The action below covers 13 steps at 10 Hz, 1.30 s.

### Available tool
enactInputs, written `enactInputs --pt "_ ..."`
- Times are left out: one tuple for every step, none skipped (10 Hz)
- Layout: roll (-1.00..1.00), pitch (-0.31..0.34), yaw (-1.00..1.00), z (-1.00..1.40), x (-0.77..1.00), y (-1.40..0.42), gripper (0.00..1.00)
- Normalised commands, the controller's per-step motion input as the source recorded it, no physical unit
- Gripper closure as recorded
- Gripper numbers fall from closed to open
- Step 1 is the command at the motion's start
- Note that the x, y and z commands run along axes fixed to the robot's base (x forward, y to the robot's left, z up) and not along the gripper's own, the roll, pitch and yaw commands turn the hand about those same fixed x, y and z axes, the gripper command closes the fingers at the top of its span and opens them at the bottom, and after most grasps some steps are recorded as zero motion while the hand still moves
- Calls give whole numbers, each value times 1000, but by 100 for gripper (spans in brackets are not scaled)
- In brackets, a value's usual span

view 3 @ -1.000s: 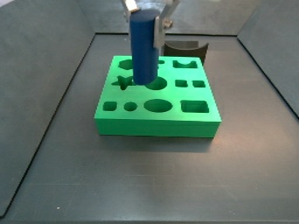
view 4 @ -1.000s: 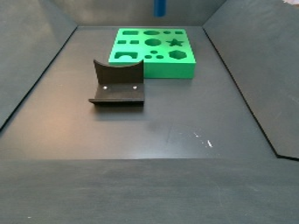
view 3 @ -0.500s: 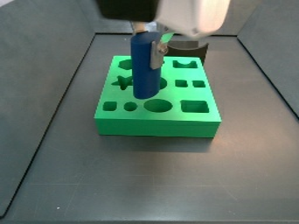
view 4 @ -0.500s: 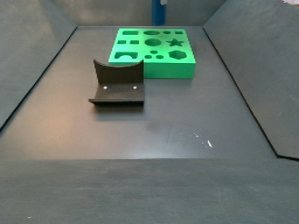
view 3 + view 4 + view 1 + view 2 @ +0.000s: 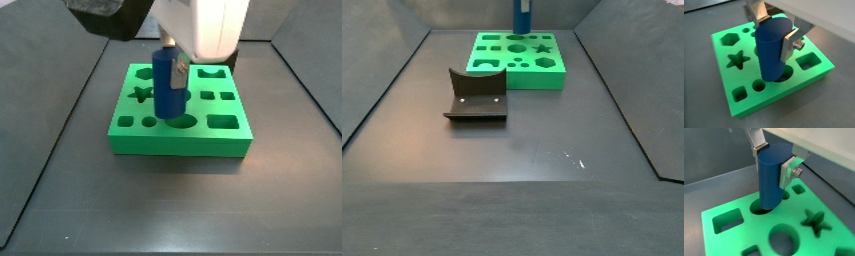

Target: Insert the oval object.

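The oval object is a blue peg (image 5: 166, 85), held upright over the green block (image 5: 201, 140). My gripper (image 5: 168, 50) is shut on the peg's upper part. Both wrist views show the gripper (image 5: 775, 27) (image 5: 773, 157) with the peg (image 5: 773, 50) (image 5: 771, 178) clamped between the silver fingers (image 5: 791, 42) (image 5: 789, 172). The peg's lower end stands at the mouth of the oval hole (image 5: 784, 76) in the block's front row; how deep it sits I cannot tell. In a side view the peg (image 5: 521, 17) and part of the gripper show above the green block (image 5: 516, 75).
The green block (image 5: 724, 47) (image 5: 744, 230) also has star (image 5: 737, 60), hexagon (image 5: 729, 37), round (image 5: 783, 240) and square holes. The dark fixture (image 5: 476, 95) stands on the floor beside the block. Grey walls close in the floor on the sides.
The gripper has carried the peg from over the block's middle row to the oval hole in the front row and lowered it.
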Motion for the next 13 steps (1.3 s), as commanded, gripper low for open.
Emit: enactInputs --pt "23 0 -791 -260 271 0 100" --pt "87 26 -774 -251 183 0 100" --pt "196 94 -663 -129 97 -54 100" --pt "177 63 -269 -97 37 -171 100" --pt "107 77 -434 -140 320 -274 100" --pt "130 83 -437 -49 214 -234 100" --pt "56 66 -343 -23 106 -111 100" --pt "137 10 -100 -143 37 0 100" --pt "100 6 -23 -103 0 177 100" --pt "17 0 -94 -123 -37 174 100" --pt "63 6 -106 -123 0 189 100" --pt "97 13 -189 -206 0 123 100" --pt "33 0 -231 -371 0 0 100"
